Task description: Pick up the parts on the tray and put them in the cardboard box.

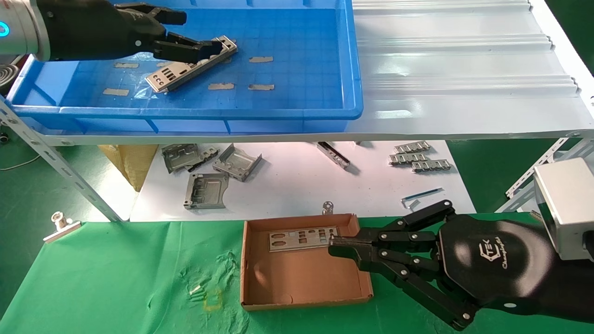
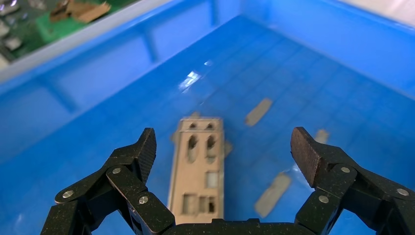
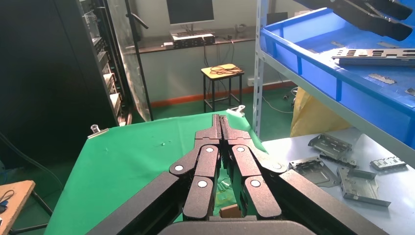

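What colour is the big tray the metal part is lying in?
The tray is bright blue with a gridded floor, clearest in the head view.

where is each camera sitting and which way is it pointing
Head view: on the robot's head, looking forward and down at the blue tray and cardboard box; both arms show.
Left wrist view: on the left arm, looking into the tray; the open left claw straddles a punched metal plate.
Right wrist view: on the right arm, facing across the green cloth; the shut right claw fills its lower middle.
All three share the tray and that plate.
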`<state>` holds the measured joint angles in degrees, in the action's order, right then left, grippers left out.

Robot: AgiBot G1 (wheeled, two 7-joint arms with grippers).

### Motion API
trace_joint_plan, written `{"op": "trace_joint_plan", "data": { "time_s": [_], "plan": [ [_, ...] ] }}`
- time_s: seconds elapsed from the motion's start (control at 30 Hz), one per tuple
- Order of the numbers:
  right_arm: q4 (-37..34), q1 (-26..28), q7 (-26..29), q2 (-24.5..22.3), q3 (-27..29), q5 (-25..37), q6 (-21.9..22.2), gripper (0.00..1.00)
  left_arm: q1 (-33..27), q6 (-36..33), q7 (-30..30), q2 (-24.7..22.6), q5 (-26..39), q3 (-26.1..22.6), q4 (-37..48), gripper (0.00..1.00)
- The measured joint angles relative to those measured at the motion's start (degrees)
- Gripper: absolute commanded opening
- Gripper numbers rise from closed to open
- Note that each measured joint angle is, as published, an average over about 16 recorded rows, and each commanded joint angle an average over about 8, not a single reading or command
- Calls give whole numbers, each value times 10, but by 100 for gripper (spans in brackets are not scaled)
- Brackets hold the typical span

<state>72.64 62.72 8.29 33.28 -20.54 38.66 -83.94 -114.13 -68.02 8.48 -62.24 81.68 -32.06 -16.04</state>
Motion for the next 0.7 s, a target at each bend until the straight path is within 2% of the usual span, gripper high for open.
{"op": "trace_joint_plan", "data": {
  "time_s": [0.4,0.43,0.5,0.57,0.7],
  "plan": [
    [0,0,0,0,0,0,0,0,-31,14,-19,-29,18,-11,96,100],
    [0,0,0,0,0,0,0,0,-32,13,-21,-30,19,-11,100,97],
    [0,0,0,0,0,0,0,0,-33,13,-25,-31,19,-11,108,81],
    [0,0,0,0,0,0,0,5,-35,14,-29,-32,19,-11,114,56],
    [0,0,0,0,0,0,0,53,-35,17,-37,-33,19,-11,125,9]
  ]
}}
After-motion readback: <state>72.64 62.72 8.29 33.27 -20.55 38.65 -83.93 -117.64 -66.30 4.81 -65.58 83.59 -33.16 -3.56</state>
